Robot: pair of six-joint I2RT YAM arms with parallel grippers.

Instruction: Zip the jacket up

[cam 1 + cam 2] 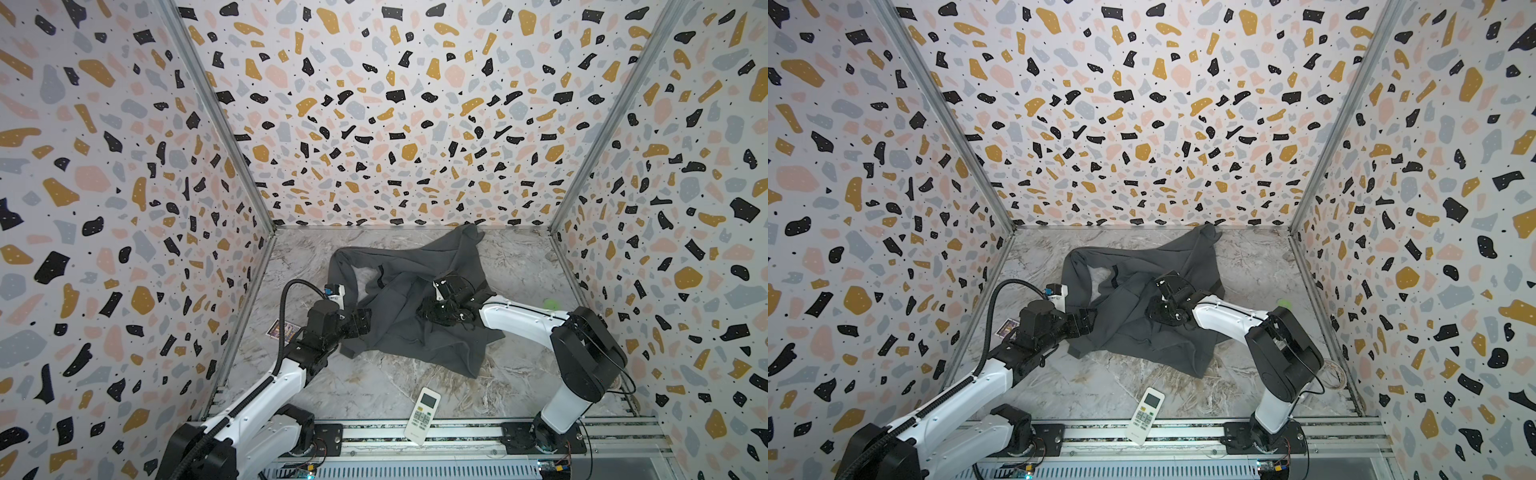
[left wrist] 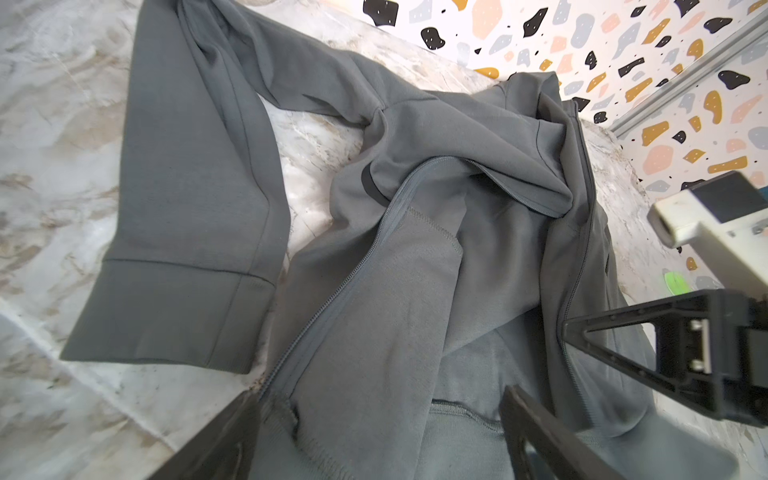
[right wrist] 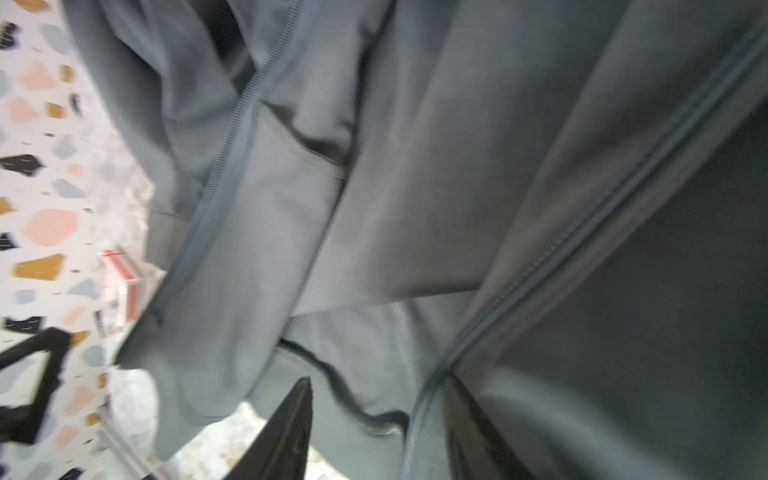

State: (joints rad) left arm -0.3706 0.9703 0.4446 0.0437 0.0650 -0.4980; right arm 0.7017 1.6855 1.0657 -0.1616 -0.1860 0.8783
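At the left gripper (image 2: 378,415), jaws spread wide either side of the lower front panel of the jacket (image 1: 415,266), clamping nothing; low at the garment's left edge in both top views. At the right gripper (image 1: 432,313), down on the middle of the garment, jaws parted too; in the blurred right wrist view one zip edge (image 3: 561,245) running down between them, no pinch visible.

Jacket crumpled on the marble-patterned desk (image 1: 374,386), from the middle towards the back, unzipped: two zip edges well apart in the left wrist view, grey lining open between. One fold up against the foot of the back wall (image 1: 395,124); one sleeve (image 2: 187,208) looped out to the left, cuff flat on the desk. Short black strip (image 2: 368,183) by the upper end of the nearer zip edge.

Writing: print on the small colourful box (image 1: 284,328) by the left wall (image 1: 124,208) too small to read, red and white in the right wrist view; screen and button labels of the white remote control (image 1: 422,415) likewise illegible.

Bare desk in front of the jacket as far as the remote control, itself lying across the front edge onto the metal rail (image 1: 457,432), between left arm (image 1: 266,386) and right arm (image 1: 519,316). Bare strip also to the right, with only a small green thing (image 1: 550,303) and a coiled pale cable near the right wall (image 1: 685,208). Tighter on the left: arm, box and sleeve close together. Terrazzo-patterned walls on three sides.
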